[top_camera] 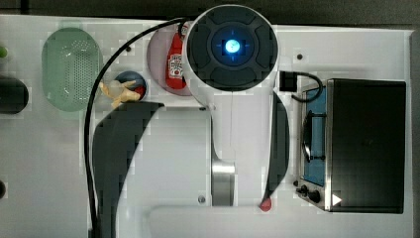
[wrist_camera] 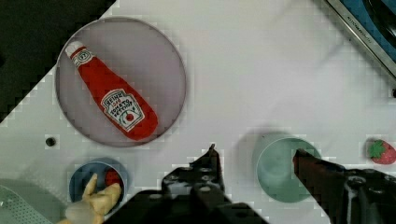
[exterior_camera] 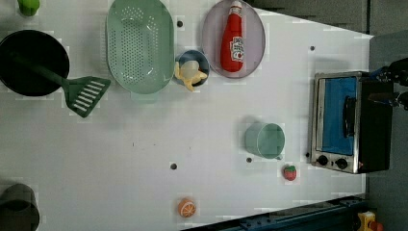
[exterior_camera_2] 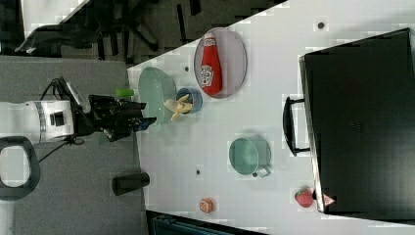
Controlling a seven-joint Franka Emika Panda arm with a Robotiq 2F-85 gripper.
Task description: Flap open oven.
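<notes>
Claw [wrist_camera: 254,156] hanging high over the table [exterior_camera: 144,144], jaws apart, nothing between them; mint cup [wrist_camera: 280,170] seen on the table through the gap.

Oven [exterior_camera: 349,122] standing at the left view's far right, door shut, blue glass facing across the table toward the cup [exterior_camera: 264,140]. In the wrist view, just a corner of the oven's front [wrist_camera: 369,32], across bare table from the fingertips.

Handle [exterior_camera: 347,115] a dark bar across the glass, long axis along the door's width, standing proud of the pane. Seen too in the right view [exterior_camera_2: 288,126].

Only 1 arm, so no choice of reach. Judged: next move must carry the claw across and down toward that bar, jaws set crosswise to its length, then pull outward and down. Nothing begun yet.
</notes>
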